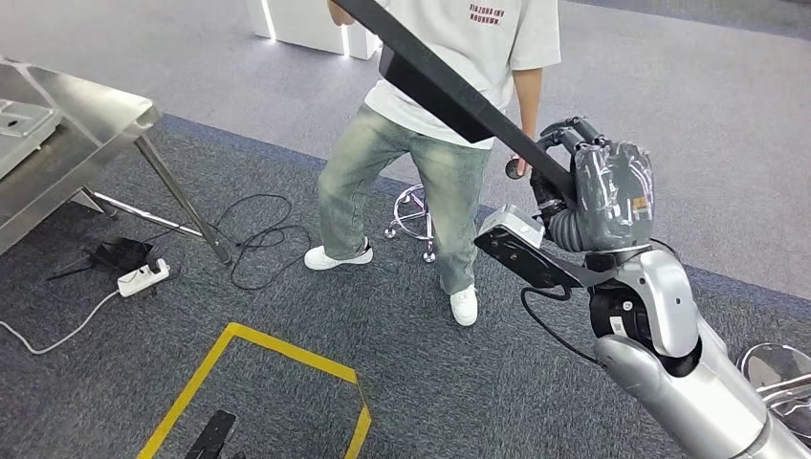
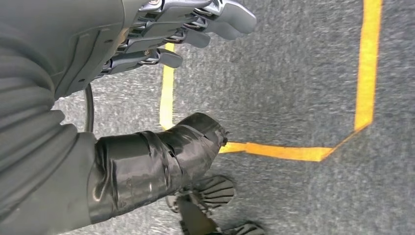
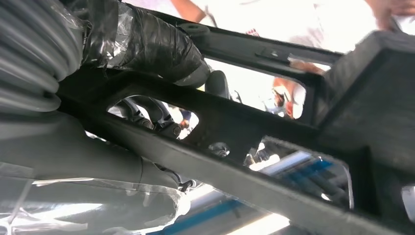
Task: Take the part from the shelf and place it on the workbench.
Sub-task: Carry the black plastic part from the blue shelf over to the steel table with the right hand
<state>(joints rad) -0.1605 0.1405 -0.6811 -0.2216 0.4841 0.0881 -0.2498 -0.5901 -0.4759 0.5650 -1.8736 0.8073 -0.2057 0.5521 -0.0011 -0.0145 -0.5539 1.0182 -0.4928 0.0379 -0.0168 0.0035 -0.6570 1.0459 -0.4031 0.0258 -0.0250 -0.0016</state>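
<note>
- The left hand hangs low over the grey carpet, holding nothing; its fingers are loosely extended and apart, and its thumb is wrapped in dark tape.
- Yellow floor tape marks an outline on the carpet just in front of the robot; the left wrist view shows it under the hanging hand.
- The right hand, covered in clear plastic, is raised on the right and grips the part, a long black frame-like bar.
- In the right wrist view the taped thumb lies over one rail of the part and darker fingers wrap behind it through an opening.
- The part slants from the hand up and to the left, crossing in front of a person who stands close beyond it.
- A chrome stool base stands behind the person's legs.
- To the far left stands the steel workbench, well apart from the part, with a power strip and cables on the floor beside its legs.
</note>
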